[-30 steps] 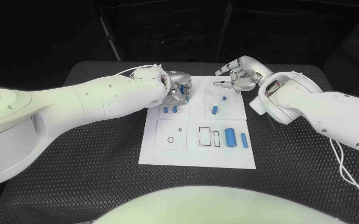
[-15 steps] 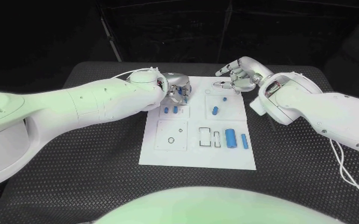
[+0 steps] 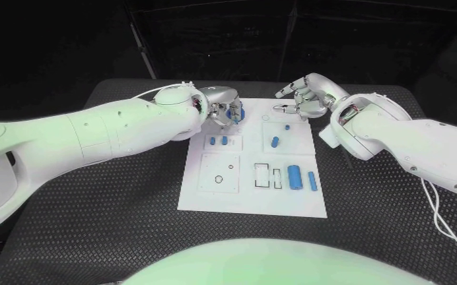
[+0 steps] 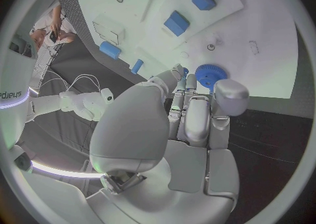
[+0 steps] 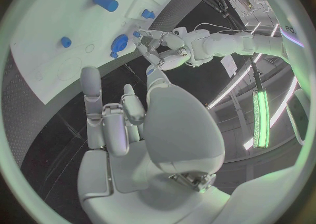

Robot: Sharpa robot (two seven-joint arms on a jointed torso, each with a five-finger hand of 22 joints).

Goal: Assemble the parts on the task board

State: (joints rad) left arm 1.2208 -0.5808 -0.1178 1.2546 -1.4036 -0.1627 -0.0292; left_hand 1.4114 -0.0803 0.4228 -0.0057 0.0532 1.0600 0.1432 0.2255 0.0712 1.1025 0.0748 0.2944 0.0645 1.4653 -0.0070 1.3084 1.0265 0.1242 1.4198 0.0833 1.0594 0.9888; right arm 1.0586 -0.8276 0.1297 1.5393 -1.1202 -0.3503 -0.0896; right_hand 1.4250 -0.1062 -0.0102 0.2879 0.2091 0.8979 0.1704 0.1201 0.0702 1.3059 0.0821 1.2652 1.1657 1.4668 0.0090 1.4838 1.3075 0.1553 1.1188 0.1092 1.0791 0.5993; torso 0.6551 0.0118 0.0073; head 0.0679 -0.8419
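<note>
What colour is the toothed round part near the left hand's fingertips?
Blue; the gear shows best in the left wrist view, near the left hand.

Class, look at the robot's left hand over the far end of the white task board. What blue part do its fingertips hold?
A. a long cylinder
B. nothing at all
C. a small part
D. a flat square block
C. In the left wrist view, the left hand pinches a small blue part at its fingertips, above the task board.
</note>
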